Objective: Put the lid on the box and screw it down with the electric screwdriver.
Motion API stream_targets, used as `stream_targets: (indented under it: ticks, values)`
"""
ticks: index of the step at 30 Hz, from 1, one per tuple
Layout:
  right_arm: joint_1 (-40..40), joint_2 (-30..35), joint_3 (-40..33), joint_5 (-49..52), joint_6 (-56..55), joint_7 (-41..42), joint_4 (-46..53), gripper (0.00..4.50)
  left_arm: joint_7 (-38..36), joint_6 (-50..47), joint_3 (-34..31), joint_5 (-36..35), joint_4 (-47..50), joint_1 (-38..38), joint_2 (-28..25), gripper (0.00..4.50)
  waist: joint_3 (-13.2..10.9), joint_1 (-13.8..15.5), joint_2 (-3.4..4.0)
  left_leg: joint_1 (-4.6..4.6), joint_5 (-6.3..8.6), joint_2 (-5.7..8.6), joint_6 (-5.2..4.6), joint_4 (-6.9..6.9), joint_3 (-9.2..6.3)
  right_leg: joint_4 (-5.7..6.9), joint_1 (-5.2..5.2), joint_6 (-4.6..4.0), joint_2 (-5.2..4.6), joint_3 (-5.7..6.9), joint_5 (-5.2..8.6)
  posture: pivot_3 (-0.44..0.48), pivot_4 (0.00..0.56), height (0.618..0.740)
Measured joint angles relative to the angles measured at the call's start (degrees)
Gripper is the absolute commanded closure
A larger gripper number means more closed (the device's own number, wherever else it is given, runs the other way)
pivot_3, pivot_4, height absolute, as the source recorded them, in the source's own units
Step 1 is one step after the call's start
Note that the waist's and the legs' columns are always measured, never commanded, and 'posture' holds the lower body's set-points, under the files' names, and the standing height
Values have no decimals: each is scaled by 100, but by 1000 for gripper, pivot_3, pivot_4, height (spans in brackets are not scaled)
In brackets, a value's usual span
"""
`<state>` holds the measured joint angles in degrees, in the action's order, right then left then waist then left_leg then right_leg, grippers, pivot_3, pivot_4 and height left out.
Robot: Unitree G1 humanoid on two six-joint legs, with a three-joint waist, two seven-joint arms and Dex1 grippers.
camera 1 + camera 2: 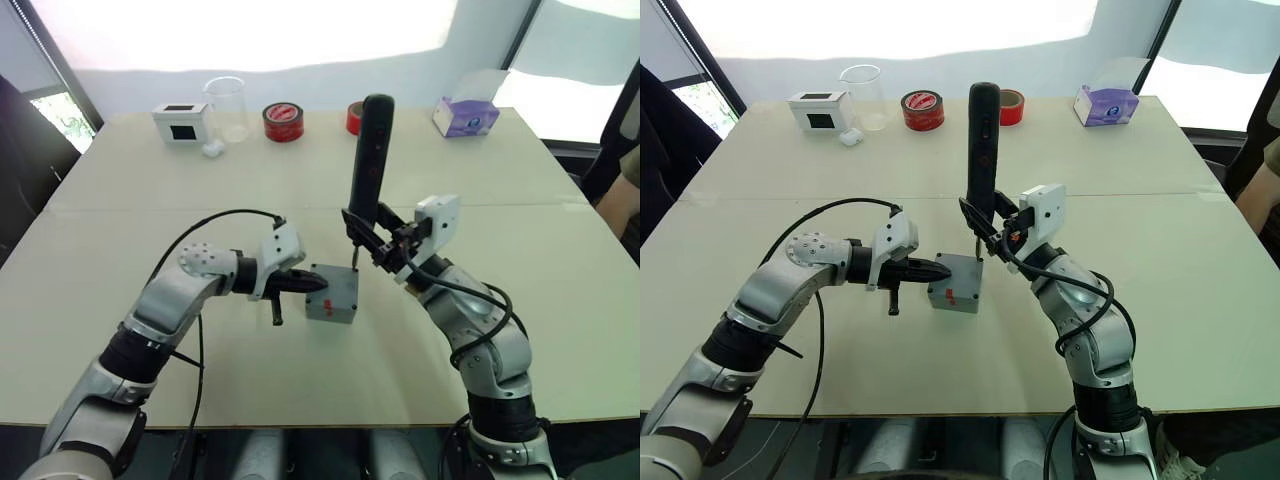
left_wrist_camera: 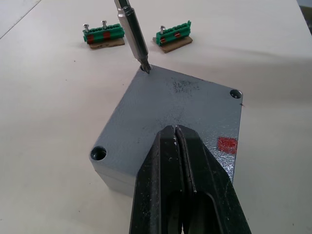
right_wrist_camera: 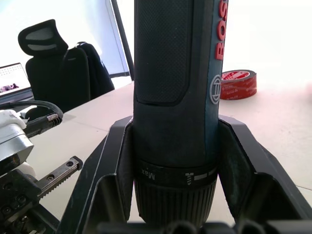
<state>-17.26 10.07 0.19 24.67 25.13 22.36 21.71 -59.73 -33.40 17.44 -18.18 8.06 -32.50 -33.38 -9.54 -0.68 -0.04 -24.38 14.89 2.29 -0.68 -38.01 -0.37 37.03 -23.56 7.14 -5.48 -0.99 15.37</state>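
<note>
The grey box [image 1: 330,308], with a red mark on its top, sits at the table's centre with the lid [image 2: 165,105] lying on top of it. My left gripper [image 1: 310,284] is shut, and its black fingertips [image 2: 176,139] rest on the middle of the lid with nothing between them. My right gripper [image 1: 366,232] is shut on the electric screwdriver [image 1: 370,150], holding it upright by its lower body. Its metal bit [image 2: 135,36] stands in the lid's far corner screw hole [image 2: 145,69]. Two other corner holes show in the left wrist view.
Two green terminal blocks [image 2: 102,36] [image 2: 174,36] lie on the table beyond the box. Along the far edge stand a white box with a black face [image 1: 181,121], a clear beaker [image 1: 226,107], two red tape rolls [image 1: 283,122] and a purple tissue box [image 1: 466,116]. A person's arm [image 1: 622,195] is at the right edge.
</note>
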Motion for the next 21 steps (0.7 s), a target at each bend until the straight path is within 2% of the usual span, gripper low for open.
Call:
stream_targets:
  ticks: [13,21]
  values:
    - [284,103,152,-114,-375,158,-12,2704,-6,-121,5,18,82,19,3,4500,3,4,-4,20,0,0,0,-2,-2,-1,21,-1,0,0,1,0,150,740]
    - [406,334,383,-315,-299,175,92,2704,-47,-136,83,55,83,76,-15,4500,30,-2,-41,108,10,-2,-12,13,-6,-7,105,-8,-1,3,30,0,150,740]
